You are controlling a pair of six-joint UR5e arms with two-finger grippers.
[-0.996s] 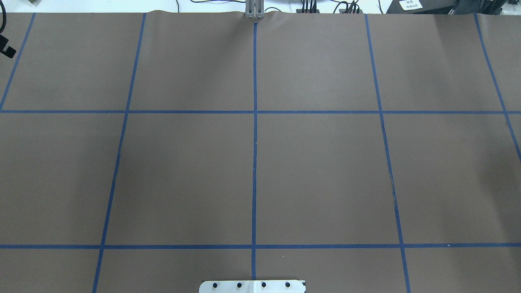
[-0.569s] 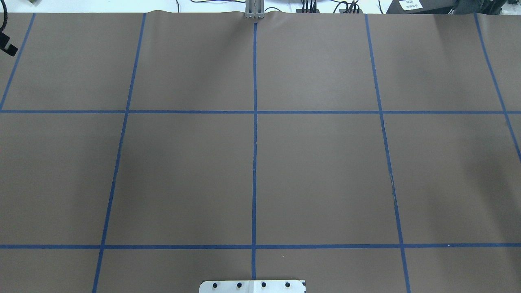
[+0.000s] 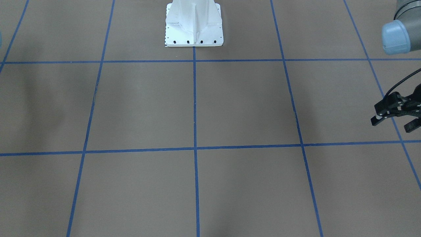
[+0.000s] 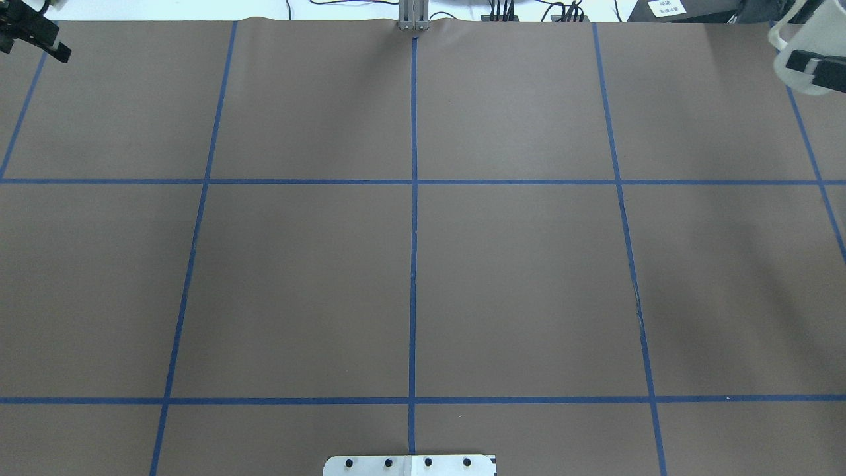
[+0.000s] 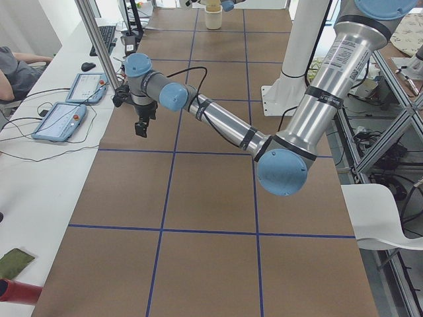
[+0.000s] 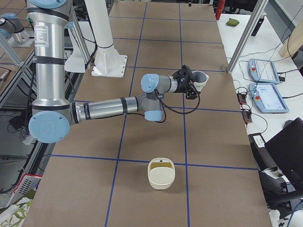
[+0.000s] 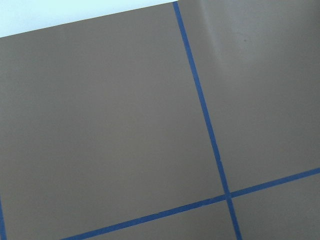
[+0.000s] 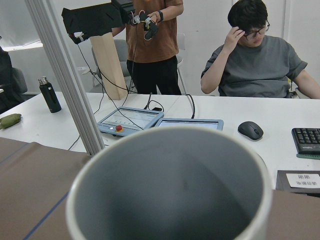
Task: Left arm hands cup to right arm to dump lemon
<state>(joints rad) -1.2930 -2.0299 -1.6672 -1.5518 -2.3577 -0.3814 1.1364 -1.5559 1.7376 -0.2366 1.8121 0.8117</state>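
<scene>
My right gripper (image 4: 819, 64) is shut on the white cup (image 4: 823, 30) at the table's far right corner; the handle points toward the table's middle. In the exterior right view the right gripper (image 6: 193, 87) holds the cup (image 6: 202, 77) above the table. The right wrist view looks into the cup's (image 8: 170, 200) grey inside, which is empty. My left gripper (image 3: 394, 120) is open and empty, hovering at the table's left end; it also shows in the overhead view (image 4: 33, 36). The left wrist view shows brown table with blue tape lines and a white surface beyond its edge. No lemon is clearly visible.
A cream bowl (image 6: 161, 176) with something yellowish inside stands on the table near its right end; it also shows in the exterior left view (image 5: 213, 16). The white robot base (image 3: 194, 23) stands at mid-table. Teach pendants (image 6: 262, 71) and a metal post (image 6: 246, 33) line the operators' side.
In the overhead view my left gripper has moved from the left edge toward the far-left corner. My right gripper with the cup has come into view at the far-right corner.
</scene>
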